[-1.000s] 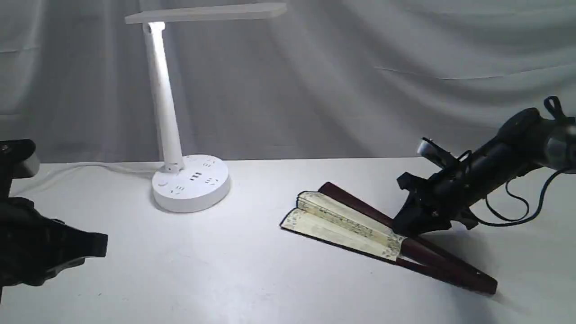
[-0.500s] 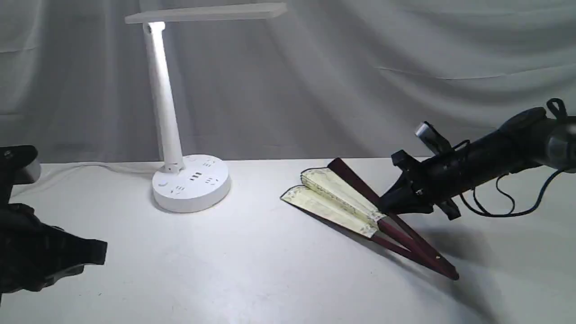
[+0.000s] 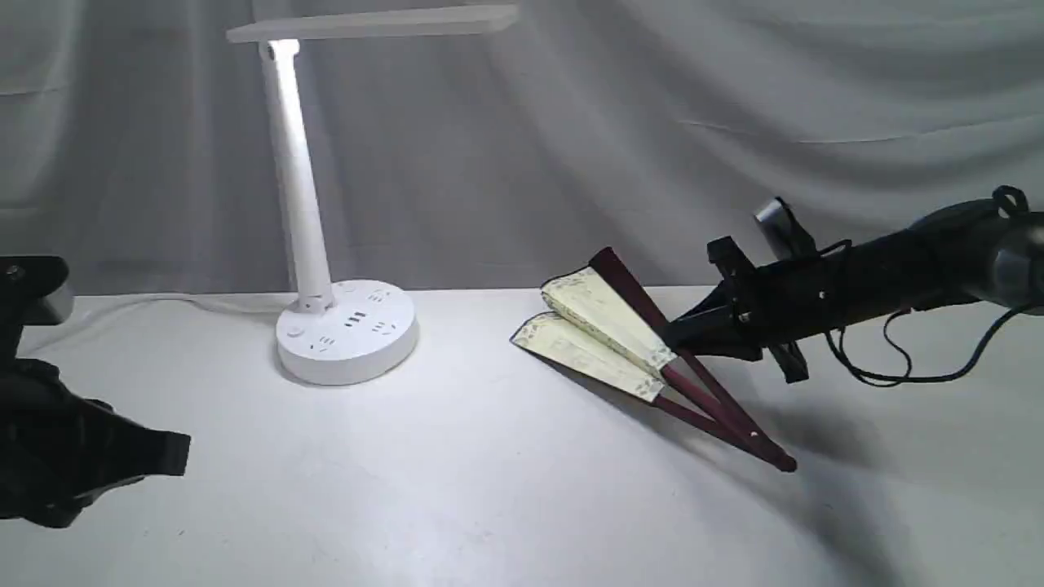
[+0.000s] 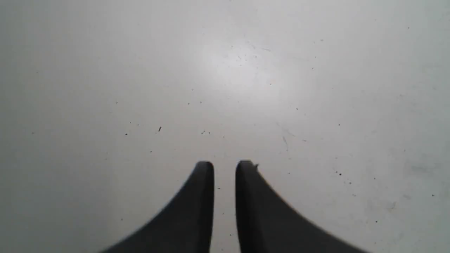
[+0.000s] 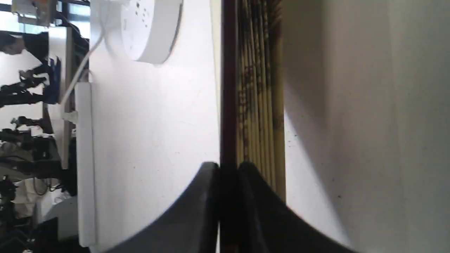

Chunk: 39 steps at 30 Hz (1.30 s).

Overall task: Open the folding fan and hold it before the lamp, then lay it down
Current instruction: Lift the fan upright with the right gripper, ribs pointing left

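Right of centre over the white table (image 3: 489, 505), the fan (image 3: 599, 330) is barely spread, showing two folded packs of cream leaf. Its pivot end hangs above the table at 5 o'clock from the right pincer (image 3: 675, 336), and its leaf tilts up toward 10 o'clock. That pincer reaches in from 3 o'clock, clenched on the upper maroon guard. The lamp (image 3: 342, 326) stands well apart at 9 o'clock. The left pincer (image 3: 175, 452), far off at 8 o'clock, is nearly closed and grasps nothing.
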{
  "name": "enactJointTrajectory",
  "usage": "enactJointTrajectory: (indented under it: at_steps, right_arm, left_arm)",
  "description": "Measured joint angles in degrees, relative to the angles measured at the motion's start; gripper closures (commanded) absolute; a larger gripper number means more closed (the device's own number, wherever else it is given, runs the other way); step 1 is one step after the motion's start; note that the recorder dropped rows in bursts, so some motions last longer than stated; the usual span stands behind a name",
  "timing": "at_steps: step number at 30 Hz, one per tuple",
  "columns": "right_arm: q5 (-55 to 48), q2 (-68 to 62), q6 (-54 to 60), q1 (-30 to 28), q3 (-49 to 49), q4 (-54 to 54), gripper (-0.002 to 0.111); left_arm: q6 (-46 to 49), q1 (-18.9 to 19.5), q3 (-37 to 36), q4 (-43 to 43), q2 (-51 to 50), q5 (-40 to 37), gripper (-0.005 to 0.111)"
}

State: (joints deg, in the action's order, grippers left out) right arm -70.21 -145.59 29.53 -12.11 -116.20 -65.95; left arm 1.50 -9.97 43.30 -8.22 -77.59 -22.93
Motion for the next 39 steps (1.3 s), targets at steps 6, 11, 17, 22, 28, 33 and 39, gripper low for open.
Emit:
enactJointTrajectory:
  at_steps: [6, 11, 17, 22, 28, 33, 39]
  right_arm:
    - [0.31, 1.49, 2.12, 0.00, 5.84, -4.89, 0.108]
    - [0.51, 3.49, 4.61, 0.00, 11.58, -5.55, 0.108]
    - [0.51, 8.19, 6.88, 0.00, 17.59, -6.05, 0.108]
    - [0.61, 12.65, 9.24, 0.00, 22.84, -7.11, 0.108]
    - [0.61, 17.73, 11.55, 0.00, 31.81, -7.88, 0.108]
    - [0.71, 20.97, 13.46, 0.00, 38.34, -7.88, 0.108]
    - [0.71, 25.54, 16.95, 0.00, 45.00, -8.67, 0.108]
  left_arm:
    - [0.00, 0.00, 0.00, -0.80, 0.00, 0.48, 0.095]
    - [0.00, 0.00, 0.00, -1.02, 0.00, 0.59, 0.095]
    - [0.00, 0.00, 0.00, -1.71, 0.00, 0.72, 0.095]
    - [3.23, 0.00, 0.00, -1.83, 0.00, -1.27, 0.095]
    - [6.71, 0.00, 0.00, -1.83, 0.00, -4.27, 0.099]
    - [7.94, 0.00, -0.33, -1.83, 0.26, -3.65, 0.104]
    - [8.92, 0.00, -7.38, -2.67, 4.63, 6.52, 0.104]
